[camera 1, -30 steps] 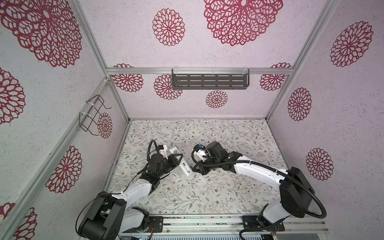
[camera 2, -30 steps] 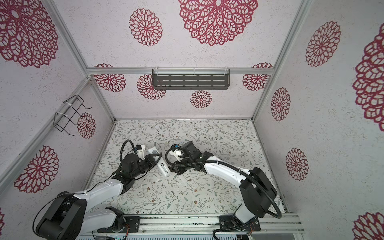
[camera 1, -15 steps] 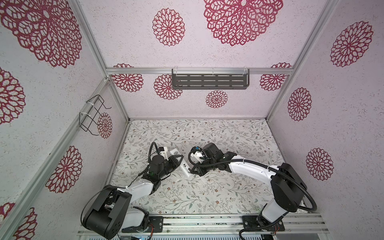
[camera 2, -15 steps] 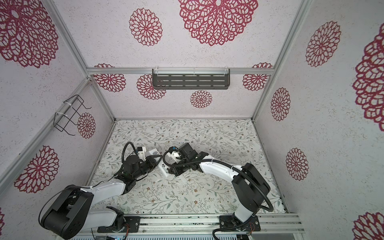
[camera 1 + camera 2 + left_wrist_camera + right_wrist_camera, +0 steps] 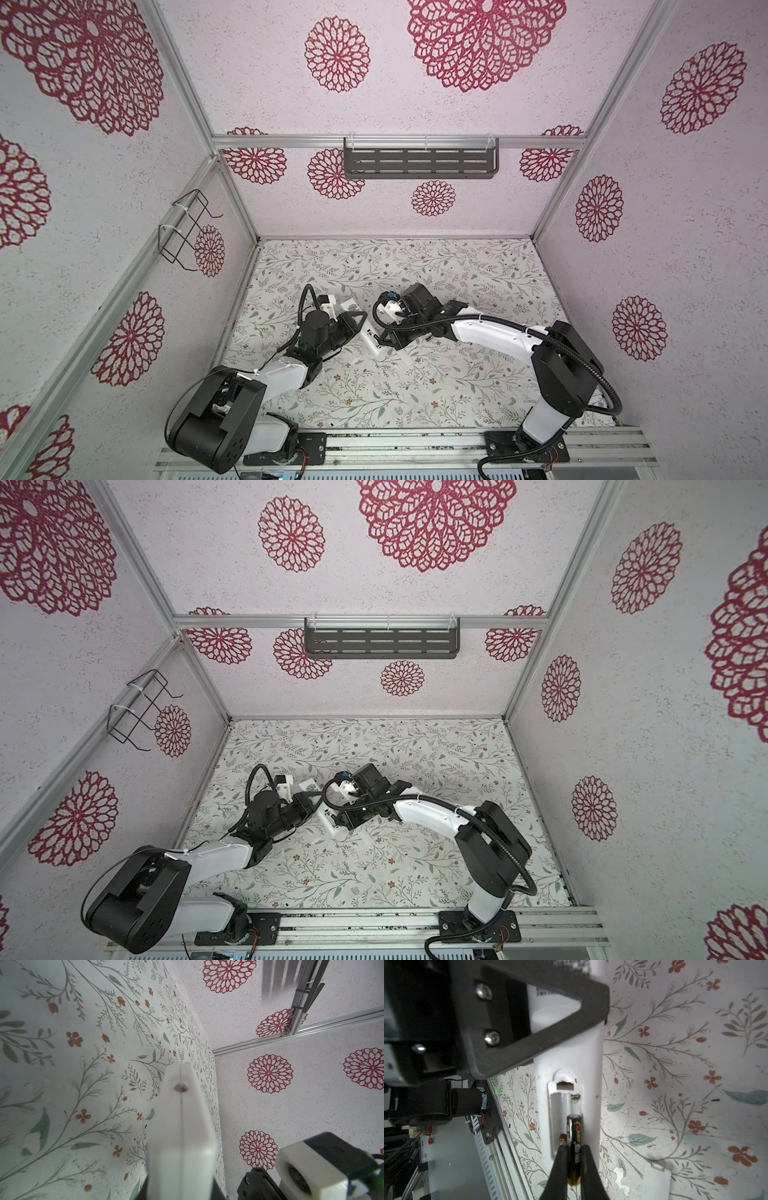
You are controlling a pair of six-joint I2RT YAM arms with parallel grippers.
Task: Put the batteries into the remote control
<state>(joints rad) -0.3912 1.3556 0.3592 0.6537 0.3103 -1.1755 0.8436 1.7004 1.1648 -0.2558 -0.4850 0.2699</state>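
Remote control (image 5: 371, 338): lower middle of both top views, between left end effector (image 5: 356, 323) and right end effector (image 5: 385, 340). Battery (image 5: 574, 1138): at its compartment. Loose cover (image 5: 407, 357): on bench (image 5: 415, 395), just lower right.

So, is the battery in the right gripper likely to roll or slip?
The battery would probably roll if released: it is a smooth round cylinder. It may slip, since the right gripper pinches only its glossy sides.
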